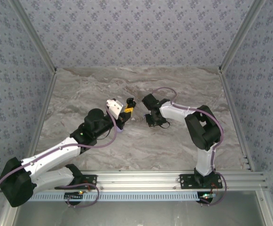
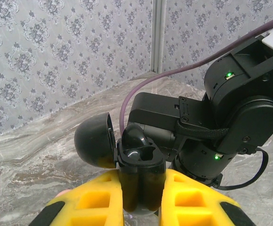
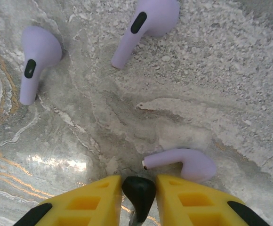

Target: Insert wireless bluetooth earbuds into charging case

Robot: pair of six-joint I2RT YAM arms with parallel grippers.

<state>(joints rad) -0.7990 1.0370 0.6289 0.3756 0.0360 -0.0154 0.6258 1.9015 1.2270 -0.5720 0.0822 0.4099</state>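
Black earbud point(image 3: 139, 194) pinched between the yellow fingers of the right gripper point(image 3: 139, 184). Head sits at the fingertips, stem runs back toward the wrist, so the long axis is roughly in line with the jaws. Gripper hangs low over the marble table point(image 3: 221, 84)

Just beyond the fingertips, slightly right: nearest lilac earbud point(image 3: 186, 165) on its side, stem pointing left, not touched. Farther out and well apart: left lilac earbud point(image 3: 35, 63) and far lilac earbud point(image 3: 146, 26)

Charging case point(image 2: 139, 165): black, clamped upright between the fingers of the left gripper point(image 2: 140, 181). Lid point(image 2: 93, 141) is swung open to the left, mouth facing up. One socket seems occupied by a seated black bud point(image 2: 134, 137); gloss black on black, not certain. Right arm point(image 2: 240, 117) stands close behind the case

Judgement: in the top view the case lies to the left of the right gripper, near but apart. The right arm carries the bud, so the move is leftward over the open mouth, with the stem turned down into the free socket
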